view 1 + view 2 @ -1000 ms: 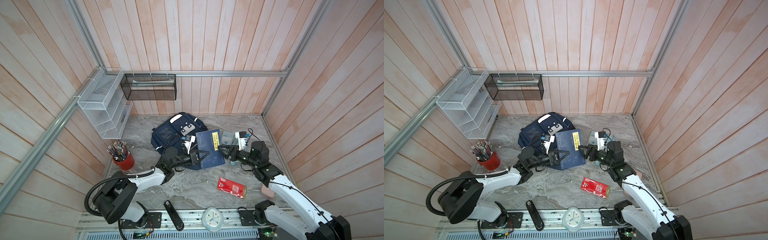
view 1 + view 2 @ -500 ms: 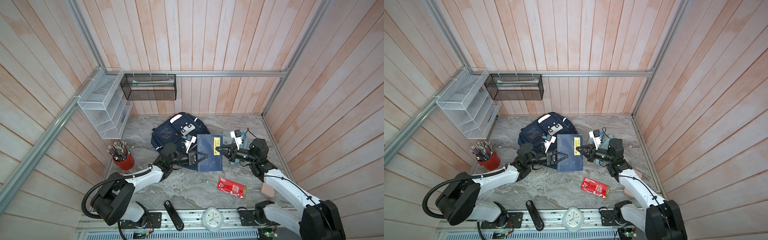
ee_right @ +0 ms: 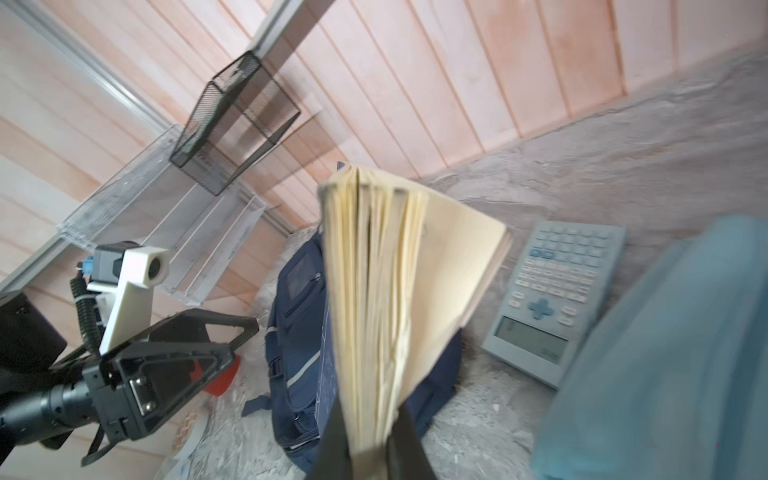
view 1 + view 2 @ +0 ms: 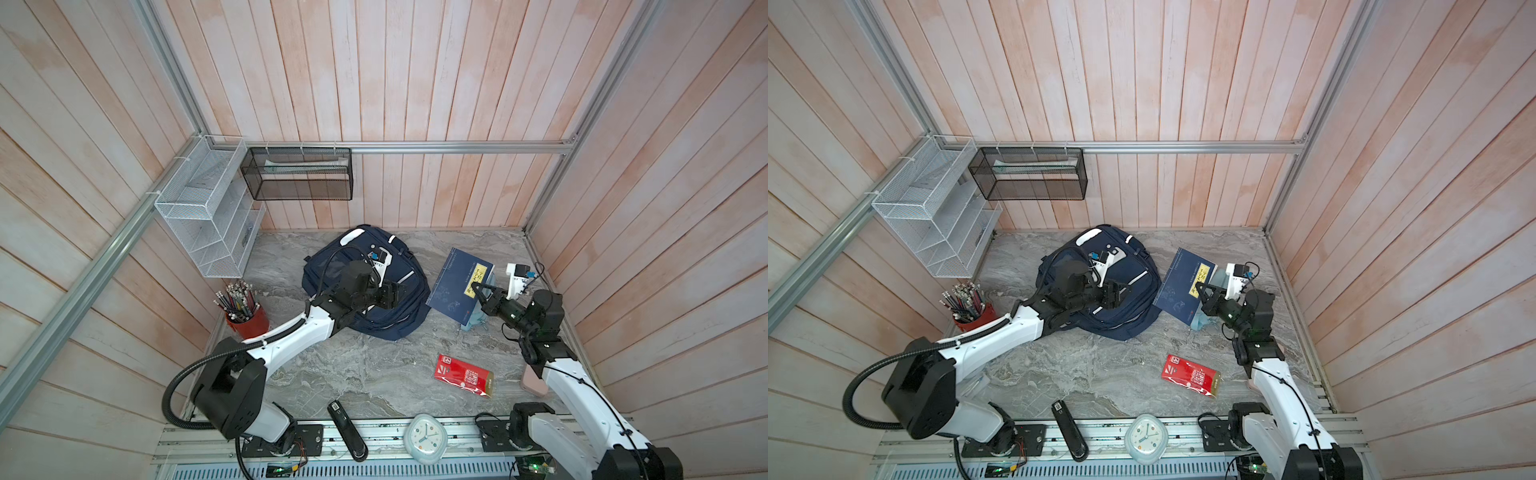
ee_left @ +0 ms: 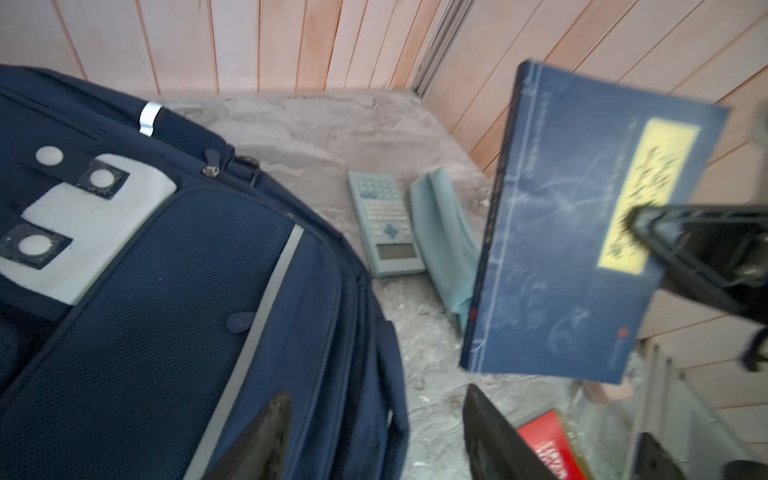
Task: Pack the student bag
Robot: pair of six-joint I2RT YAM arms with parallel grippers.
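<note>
Right gripper (image 4: 476, 286) clamped on the blue book (image 4: 455, 282) at its page edge; left gripper (image 4: 398, 292) hangs unclenched over the student bag (image 4: 395, 322), which lies near the back edge of the bench (image 4: 353, 374). I judge the bag soft and floppy: I would pinch its zip rim, not a panel.

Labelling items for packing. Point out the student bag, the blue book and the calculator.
student bag (image 5: 166, 316): left wrist view, navy mesh front panel.
blue book (image 4: 454, 289): in a top view, front cover.
calculator (image 5: 380, 203): left wrist view, keypad.
</note>
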